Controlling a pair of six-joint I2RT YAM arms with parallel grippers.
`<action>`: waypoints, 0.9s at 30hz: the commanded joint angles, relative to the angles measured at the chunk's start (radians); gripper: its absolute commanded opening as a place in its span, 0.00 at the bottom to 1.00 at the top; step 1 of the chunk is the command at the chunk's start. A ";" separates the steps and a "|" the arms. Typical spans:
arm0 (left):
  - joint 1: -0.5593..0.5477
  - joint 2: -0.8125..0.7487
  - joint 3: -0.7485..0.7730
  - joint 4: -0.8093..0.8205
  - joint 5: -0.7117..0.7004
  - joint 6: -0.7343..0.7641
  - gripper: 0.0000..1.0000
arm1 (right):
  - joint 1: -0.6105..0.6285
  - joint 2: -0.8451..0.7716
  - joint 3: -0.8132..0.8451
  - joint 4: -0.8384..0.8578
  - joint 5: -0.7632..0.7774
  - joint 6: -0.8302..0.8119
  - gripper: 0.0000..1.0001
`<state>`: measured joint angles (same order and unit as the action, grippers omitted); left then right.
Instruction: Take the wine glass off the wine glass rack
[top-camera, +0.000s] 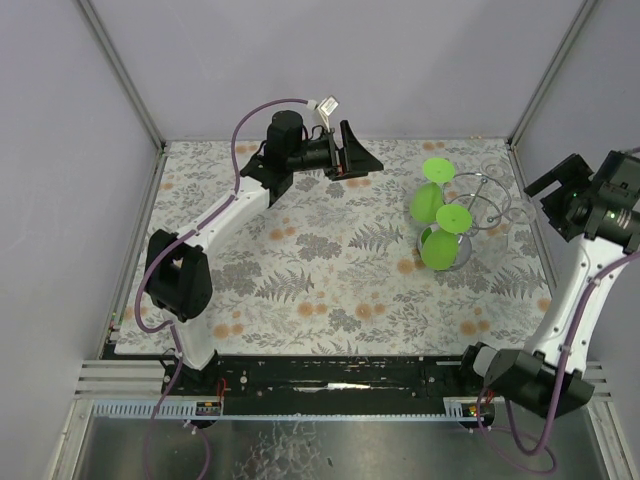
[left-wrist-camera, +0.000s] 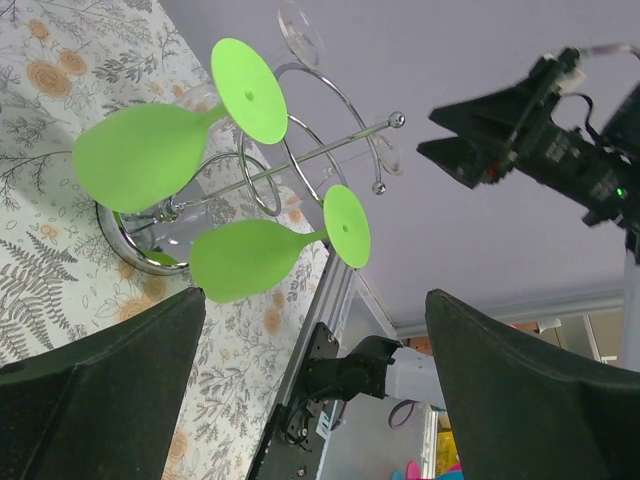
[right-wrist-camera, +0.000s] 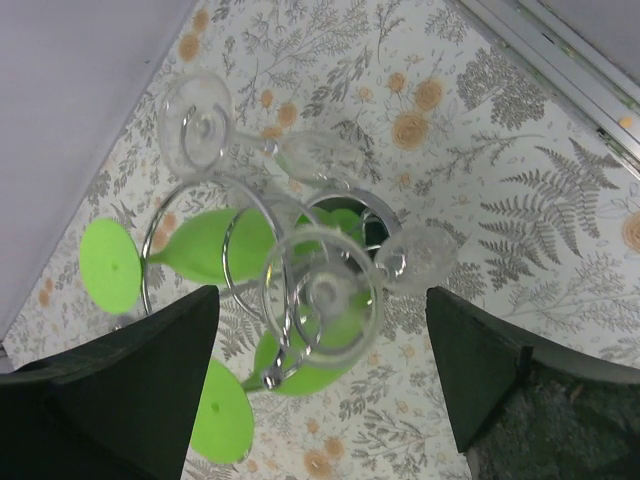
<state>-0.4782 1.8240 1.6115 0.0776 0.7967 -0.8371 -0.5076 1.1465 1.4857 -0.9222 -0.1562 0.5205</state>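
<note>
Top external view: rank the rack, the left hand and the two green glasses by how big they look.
1. rack: the widest spread.
2. left hand: it seems raised, nearer the camera, so its place over the glasses is unsure.
3. far green glass and near green glass: alike, not ranked.

The right gripper has its two dark fingers spread wide apart above the silver wine glass rack, which carries two green glasses and two clear glasses over the flowered cloth.
</note>
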 joint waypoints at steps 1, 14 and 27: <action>0.000 -0.011 0.016 0.096 -0.009 0.004 0.91 | -0.038 0.097 0.124 0.106 -0.080 0.024 0.91; 0.000 -0.006 -0.016 0.136 0.039 -0.016 0.91 | -0.142 0.010 -0.001 0.161 -0.118 0.141 0.86; 0.003 -0.035 -0.077 0.196 0.121 -0.035 0.91 | -0.143 -0.305 -0.343 0.263 -0.079 0.251 0.82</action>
<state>-0.4778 1.8240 1.5440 0.1841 0.8665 -0.8600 -0.6472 0.8974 1.1912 -0.7498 -0.2512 0.7113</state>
